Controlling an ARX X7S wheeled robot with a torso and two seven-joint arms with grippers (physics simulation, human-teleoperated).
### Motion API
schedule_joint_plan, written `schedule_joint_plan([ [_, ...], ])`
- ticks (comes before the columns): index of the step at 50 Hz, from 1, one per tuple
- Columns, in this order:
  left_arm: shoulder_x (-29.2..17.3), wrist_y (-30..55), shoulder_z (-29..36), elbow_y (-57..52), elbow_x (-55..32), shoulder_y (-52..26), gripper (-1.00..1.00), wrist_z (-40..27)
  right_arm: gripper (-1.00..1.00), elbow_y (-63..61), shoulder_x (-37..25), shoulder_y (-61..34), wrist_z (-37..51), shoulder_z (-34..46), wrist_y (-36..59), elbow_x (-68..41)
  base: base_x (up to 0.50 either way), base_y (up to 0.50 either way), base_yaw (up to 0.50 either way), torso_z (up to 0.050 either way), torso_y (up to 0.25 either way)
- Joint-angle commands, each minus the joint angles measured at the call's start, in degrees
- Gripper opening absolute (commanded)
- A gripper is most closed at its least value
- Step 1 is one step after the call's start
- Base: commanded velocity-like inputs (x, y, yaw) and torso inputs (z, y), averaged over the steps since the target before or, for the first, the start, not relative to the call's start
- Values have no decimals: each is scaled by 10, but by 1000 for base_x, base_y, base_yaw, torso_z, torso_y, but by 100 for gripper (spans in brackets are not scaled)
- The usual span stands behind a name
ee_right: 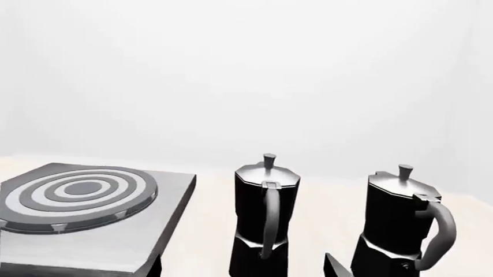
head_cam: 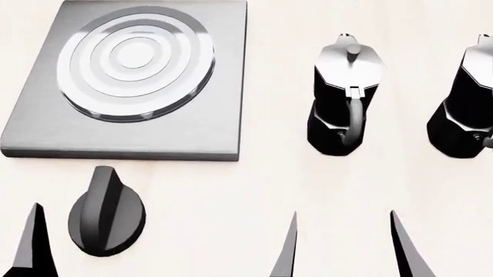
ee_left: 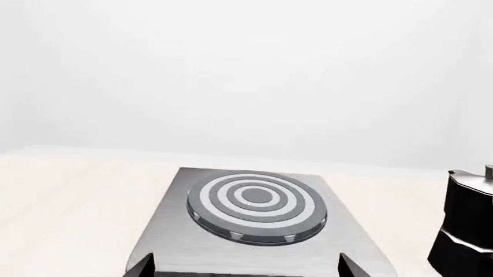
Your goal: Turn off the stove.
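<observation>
The stove is a square brushed-grey plate with a ringed burner, at the far left of the head view. Its black ridged knob lies apart on the table, just in front of the plate. My left gripper is open and empty. Its fingertips stand wide apart before the plate's near edge. In the head view only one left finger shows, left of the knob. My right gripper is open and empty, in front of the nearer pot.
Two black-and-silver moka pots stand right of the stove. Both also show in the right wrist view, and one in the left wrist view. The light wooden table carries everything.
</observation>
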State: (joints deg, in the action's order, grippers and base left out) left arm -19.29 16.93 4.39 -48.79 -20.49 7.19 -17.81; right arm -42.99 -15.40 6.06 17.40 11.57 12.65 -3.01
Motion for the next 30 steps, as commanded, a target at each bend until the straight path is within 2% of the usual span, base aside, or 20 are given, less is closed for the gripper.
schedule_joint_plan([
  [1, -1, -9, 1, 1, 2, 0, 100, -4, 100, 0, -5, -1, 5, 2, -2, -3, 0, 0, 0, -11, -90],
  [5, -2, -7, -7, -2, -11, -2, 100, -8, 100, -1, -7, -1, 7, 4, 0, -2, 0, 0, 0, 0, -7],
  [15, -8, 13, 23, -37, -8, -17, 100, -9, 100, 4, -9, -3, 10, 6, -2, -7, 0, 0, 0, 0, 0],
  [22, -2, 90, 43, -70, -57, -86, 100, -35, 100, 6, -11, -4, 12, 11, -2, -7, 0, 0, 0, 0, 0],
  [30, 4, 106, 89, -54, -37, -118, 100, -46, 100, 6, -13, -4, 15, 11, -3, -10, 0, 0, 0, 0, 0],
])
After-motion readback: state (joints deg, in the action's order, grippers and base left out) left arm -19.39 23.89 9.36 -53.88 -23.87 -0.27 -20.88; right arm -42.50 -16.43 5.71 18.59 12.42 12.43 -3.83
